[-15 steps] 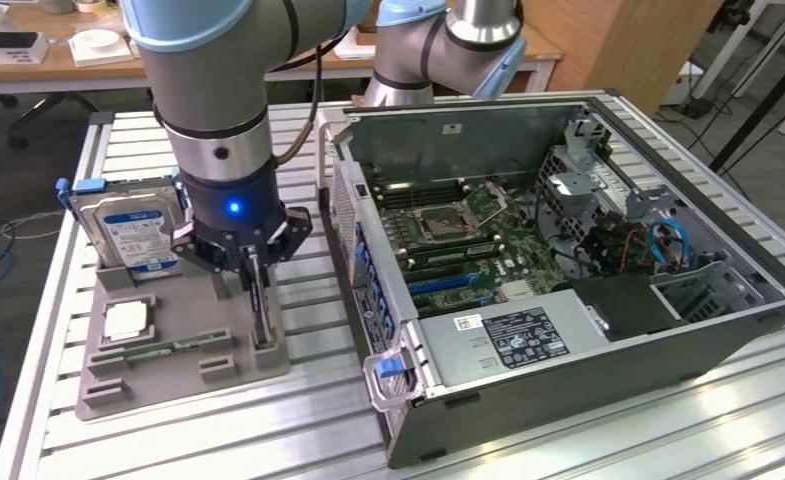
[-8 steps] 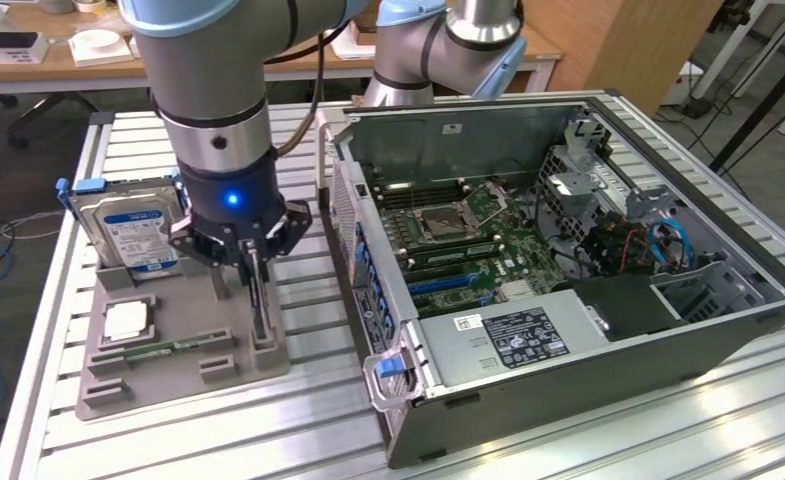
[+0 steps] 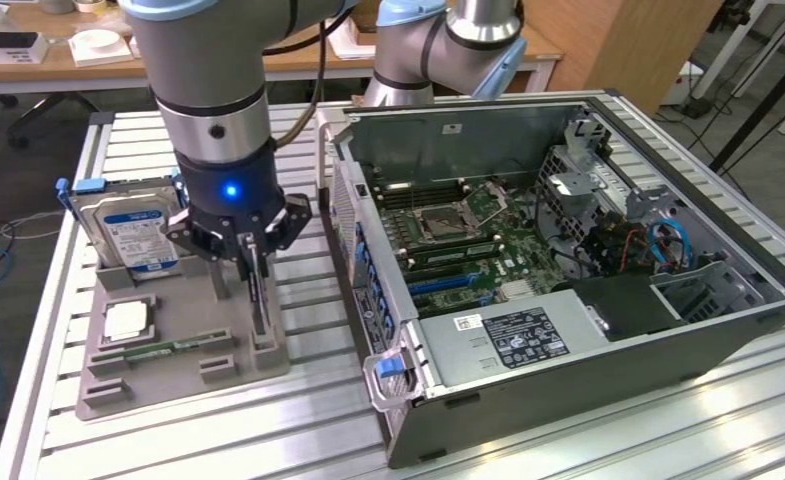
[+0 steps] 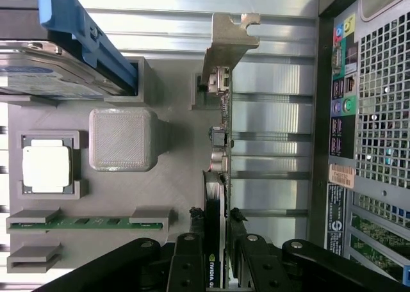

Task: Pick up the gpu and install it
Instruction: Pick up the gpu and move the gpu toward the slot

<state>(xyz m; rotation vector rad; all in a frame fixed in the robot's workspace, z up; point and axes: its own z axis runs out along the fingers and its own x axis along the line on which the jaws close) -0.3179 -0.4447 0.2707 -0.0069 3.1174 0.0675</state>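
Note:
The gpu (image 3: 255,292) is a thin black card standing on edge at the grey parts holder (image 3: 165,375), on the side nearest the computer case. In the wrist view the gpu (image 4: 218,138) runs away from the fingers and ends in its silver bracket (image 4: 229,42). My gripper (image 3: 248,272) comes straight down over the card, and its black fingers (image 4: 189,261) are shut on both faces of the card's near end. The gripper (image 4: 216,244) hides that end. The card's lower edge still sits in the holder.
The open computer case (image 3: 712,330) lies beside the holder with its motherboard (image 3: 459,235) exposed. The holder also carries a hard drive (image 3: 132,235) with a blue clip, a processor chip (image 3: 125,320) and a green memory stick (image 3: 165,351). A second arm (image 3: 432,50) stands behind the case.

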